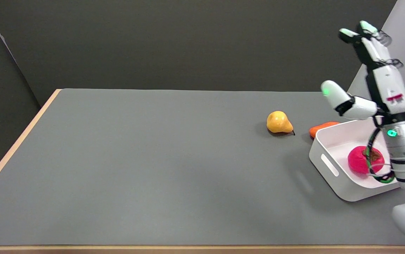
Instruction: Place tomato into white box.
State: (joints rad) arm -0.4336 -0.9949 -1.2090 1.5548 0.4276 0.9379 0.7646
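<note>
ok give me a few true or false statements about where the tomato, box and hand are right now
1. The tomato lies inside the white box. True.
2. The right hand grips the tomato. False: it is raised above the box, fingers apart, holding nothing.
3. The yellow pear lies in the box. False: it lies on the table, left of the box.
4. An orange item lies on the table behind the box's far corner. True.
</note>
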